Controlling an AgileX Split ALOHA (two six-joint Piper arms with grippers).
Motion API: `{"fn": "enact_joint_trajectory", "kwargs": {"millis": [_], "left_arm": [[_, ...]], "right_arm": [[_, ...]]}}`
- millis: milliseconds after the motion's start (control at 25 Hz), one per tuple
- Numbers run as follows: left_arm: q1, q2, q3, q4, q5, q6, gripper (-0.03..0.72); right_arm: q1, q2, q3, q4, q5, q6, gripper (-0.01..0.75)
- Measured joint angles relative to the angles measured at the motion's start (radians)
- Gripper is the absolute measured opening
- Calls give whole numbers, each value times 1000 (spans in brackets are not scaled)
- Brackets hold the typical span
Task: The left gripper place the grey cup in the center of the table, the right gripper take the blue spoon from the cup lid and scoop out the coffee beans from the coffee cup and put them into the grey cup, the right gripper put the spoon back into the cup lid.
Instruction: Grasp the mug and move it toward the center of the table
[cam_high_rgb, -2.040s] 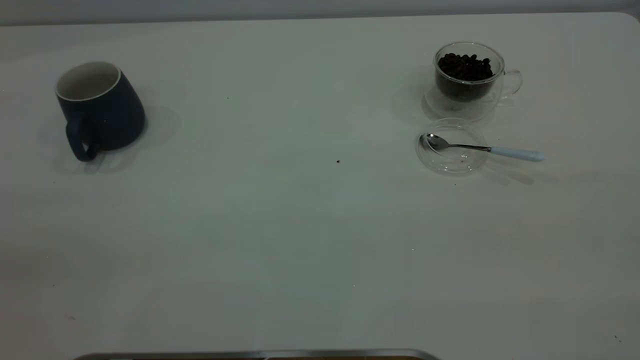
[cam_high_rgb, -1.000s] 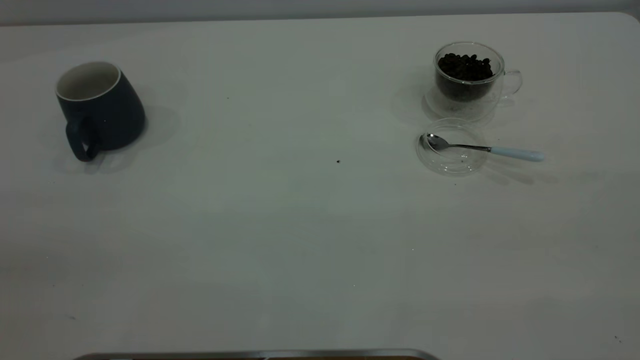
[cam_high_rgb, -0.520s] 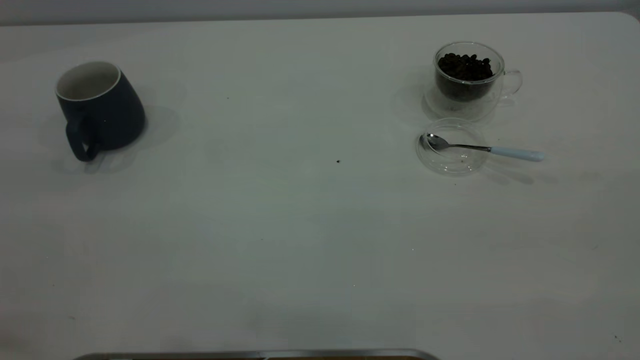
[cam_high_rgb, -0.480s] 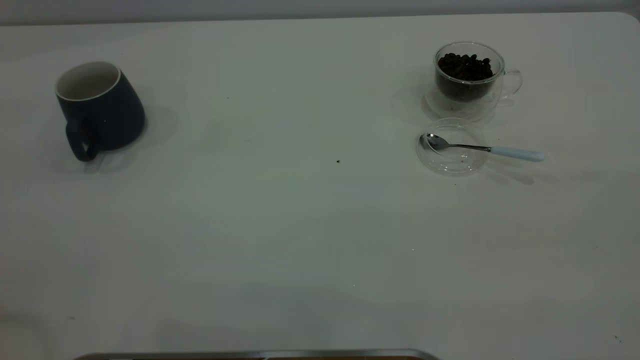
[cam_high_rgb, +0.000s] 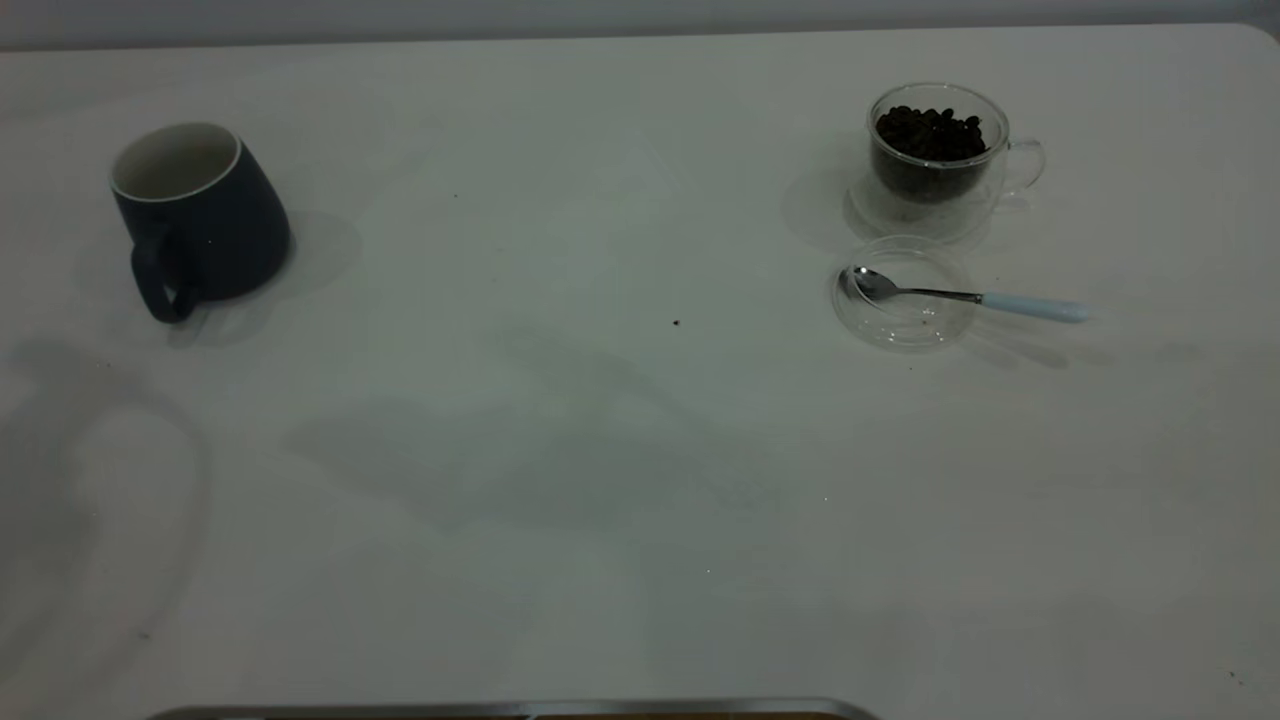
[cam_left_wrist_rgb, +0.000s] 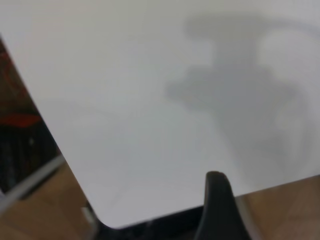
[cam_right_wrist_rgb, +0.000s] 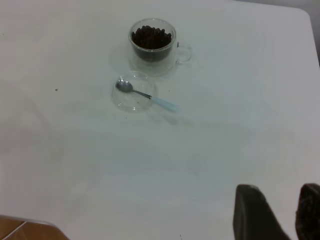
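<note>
Four task items are seen on the table (cam_high_rgb: 600, 450). The grey cup (cam_high_rgb: 200, 220) is stood upright at far left, handle turned toward the near edge. The coffee cup (cam_high_rgb: 935, 160), filled with coffee beans (cam_high_rgb: 930, 132), is stood far right, handle pointing right. Just before it the cup lid (cam_high_rgb: 903, 292) is laid flat. The blue spoon (cam_high_rgb: 965, 296) is rested with its bowl in the lid, long axis left-right, handle pointing right. The right gripper (cam_right_wrist_rgb: 277, 212) is held apart, empty, above the table; the left gripper (cam_left_wrist_rgb: 220, 210) is spread wide
</note>
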Motion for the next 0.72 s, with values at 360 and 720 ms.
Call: {"fn": "enact_joint_trajectory", "kwargs": {"millis": [360, 720], "left_arm": [[0, 322, -71, 151, -174, 238, 567], [0, 567, -77, 385, -432, 247, 567]], "right_arm": [[0, 0, 0, 0, 0, 0, 242], [0, 0, 0, 0, 0, 0, 242]]}}
